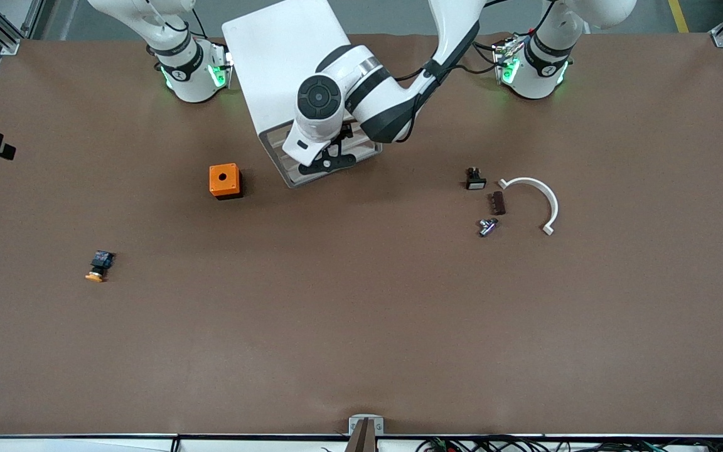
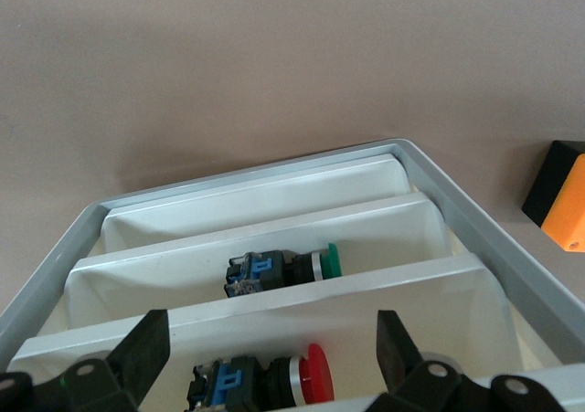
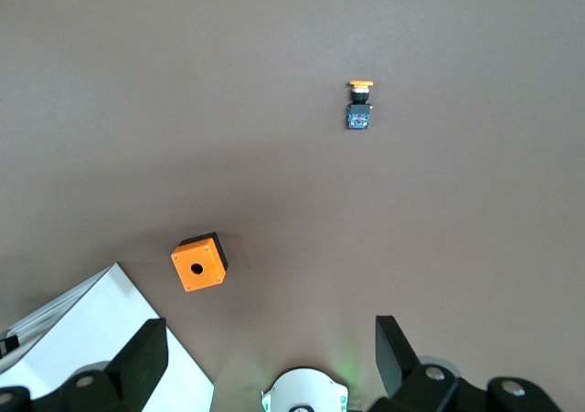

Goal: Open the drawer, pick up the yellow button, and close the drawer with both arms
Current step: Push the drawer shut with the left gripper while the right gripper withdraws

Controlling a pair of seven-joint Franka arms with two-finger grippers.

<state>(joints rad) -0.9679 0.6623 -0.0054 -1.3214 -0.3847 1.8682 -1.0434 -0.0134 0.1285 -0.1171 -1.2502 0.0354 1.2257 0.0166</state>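
- The drawer (image 1: 330,164) of the white cabinet (image 1: 286,63) stood pulled open, its front toward the front camera.
- The left gripper (image 2: 265,353) hung over the open drawer with its jaws spread wide, holding nothing.
- In the left wrist view, white dividers split the drawer (image 2: 274,211) into compartments; one held a green-capped push-button (image 2: 283,268), and the next held a red-capped push-button (image 2: 265,382).
- The right gripper (image 3: 270,357) was raised high above the counter (image 1: 361,326) near its own base, jaws wide and empty, its arm moving.
- The button (image 1: 100,266) lay on its side on the bare counter toward the right arm's end, nearer the front camera than the orange cube (image 1: 224,181), well apart from it and from both grippers.
- The orange cube sat on the counter just beside the cabinet.
- Toward the left arm's end lay a small black part with a white face (image 1: 475,179), a dark brown block (image 1: 498,203), a small metal piece (image 1: 487,226) and a white curved bracket (image 1: 536,199), grouped near one another.
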